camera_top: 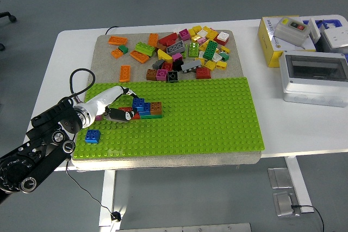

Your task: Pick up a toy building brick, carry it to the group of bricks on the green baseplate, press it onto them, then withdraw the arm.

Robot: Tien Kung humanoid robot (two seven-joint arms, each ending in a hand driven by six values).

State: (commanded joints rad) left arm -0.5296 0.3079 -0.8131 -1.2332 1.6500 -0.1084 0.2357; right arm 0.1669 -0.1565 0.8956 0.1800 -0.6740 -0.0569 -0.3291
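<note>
A group of blue, brown, red and green bricks sits on the left part of the green baseplate. My left hand is over the group's left part, fingers holding a blue brick. A single blue brick stands near the baseplate's front left corner, below the forearm. The loose brick pile lies on the grey mat behind the baseplate.
Orange bricks lie at the mat's back left. A yellow box and a grey enclosure stand on the table's right side. A black cable loops above my left wrist.
</note>
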